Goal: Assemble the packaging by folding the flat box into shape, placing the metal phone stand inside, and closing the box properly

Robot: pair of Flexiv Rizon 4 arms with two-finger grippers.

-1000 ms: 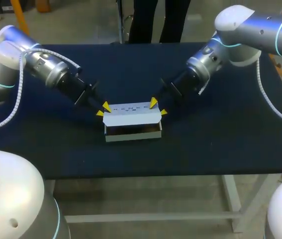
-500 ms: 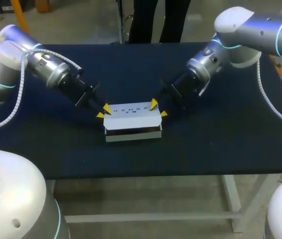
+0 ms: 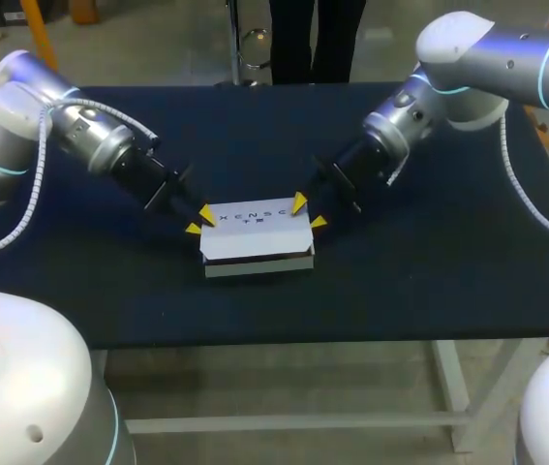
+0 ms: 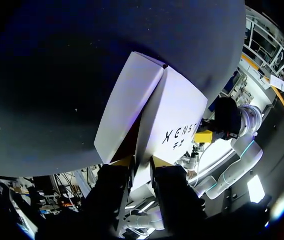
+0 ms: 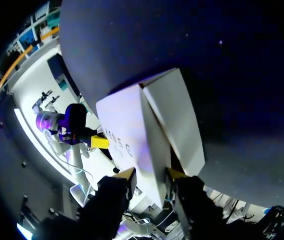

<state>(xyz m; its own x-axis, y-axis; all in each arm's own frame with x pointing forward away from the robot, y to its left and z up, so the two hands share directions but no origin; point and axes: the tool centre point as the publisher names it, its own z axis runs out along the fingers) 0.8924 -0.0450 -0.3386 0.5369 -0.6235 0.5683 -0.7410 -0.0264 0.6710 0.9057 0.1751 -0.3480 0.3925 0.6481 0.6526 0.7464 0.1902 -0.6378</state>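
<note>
Closing step in hand: the left gripper (image 3: 198, 220) and right gripper (image 3: 308, 212) each pinch one end of the lid (image 3: 255, 231) — held partly raised over the box (image 3: 258, 263) at the middle of the table (image 3: 429, 271) — so the next move likely calls for lowering it evenly and tucking its front flap.

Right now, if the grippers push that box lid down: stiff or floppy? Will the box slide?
The lid looks like thin card: probably stiff enough, since it spans flat between the left gripper and right gripper, but creasable. The box is small and low, likely light, so it may skid on the table rather than tip.
</note>
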